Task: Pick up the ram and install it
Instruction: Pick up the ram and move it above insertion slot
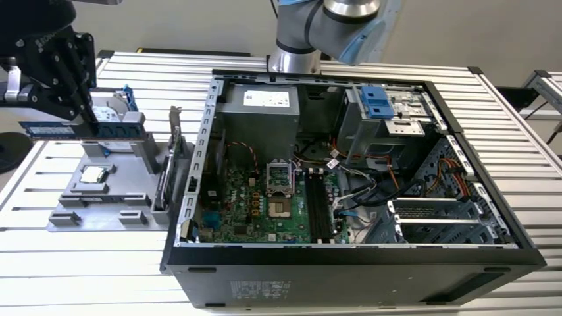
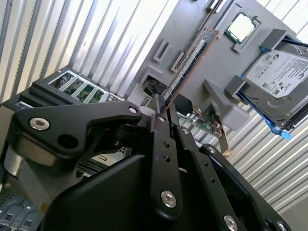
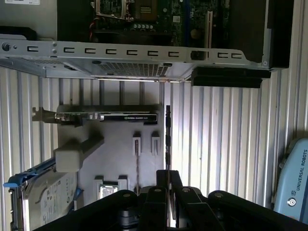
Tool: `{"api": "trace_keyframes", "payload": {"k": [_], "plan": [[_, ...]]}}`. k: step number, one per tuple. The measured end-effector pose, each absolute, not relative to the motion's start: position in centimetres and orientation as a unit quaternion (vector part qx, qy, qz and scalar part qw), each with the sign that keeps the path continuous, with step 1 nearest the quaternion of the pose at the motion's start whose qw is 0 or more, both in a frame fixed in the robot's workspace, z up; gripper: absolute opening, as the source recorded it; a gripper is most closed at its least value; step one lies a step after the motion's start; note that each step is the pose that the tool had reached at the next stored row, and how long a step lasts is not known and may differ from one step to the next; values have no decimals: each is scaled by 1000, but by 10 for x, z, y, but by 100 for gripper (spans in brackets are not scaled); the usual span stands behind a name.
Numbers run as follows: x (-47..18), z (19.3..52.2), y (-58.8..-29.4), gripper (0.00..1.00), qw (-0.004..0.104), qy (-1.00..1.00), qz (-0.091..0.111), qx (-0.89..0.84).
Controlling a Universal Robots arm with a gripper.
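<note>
The arm's black jaws are clamped on the ram point(image 1: 118, 131), a long, thin blue circuit-board stick with a row of black chips. In the exterior view the stick lies level with its long edge sideways. It hangs over the grey plastic parts holder point(image 1: 88, 197), to the exterior view's left of the open black computer case point(image 1: 351, 263) and well apart from it. The stick's lower edge does not touch the holder.

In both wrist views the ram point(image 2: 190, 62) point(image 3: 167, 130) is seen edge-on, as a narrow strip running out from between the closed jaws, which grip it near its middle.

On the holder point(image 3: 120, 149) are:
- a small square silver processor chip point(image 1: 95, 174) point(image 2: 240, 26) in a shallow pocket
- a silver hard drive in a blue bracket point(image 2: 276, 77) point(image 3: 43, 202) at one end
- a dark expansion card with a metal bracket point(image 3: 106, 116), standing on edge in a slot at the end nearer the case

Inside the case lies a green motherboard point(image 1: 255, 204), with long black memory slots point(image 1: 318, 204) beside the processor socket. The case and the holder both rest on a ribbed aluminium surface point(image 1: 88, 263). The silver-and-blue arm base point(image 1: 333, 20) rises behind the case.
</note>
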State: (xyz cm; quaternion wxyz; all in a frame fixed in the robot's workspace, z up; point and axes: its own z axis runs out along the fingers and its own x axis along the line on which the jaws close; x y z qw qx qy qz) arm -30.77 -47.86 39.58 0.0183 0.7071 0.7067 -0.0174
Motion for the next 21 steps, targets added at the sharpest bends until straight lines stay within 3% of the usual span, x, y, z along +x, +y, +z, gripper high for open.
{"api": "trace_keyframes", "payload": {"k": [21], "plan": [[-298, 396, -479, 0, 19, 707, -18, 707]]}}
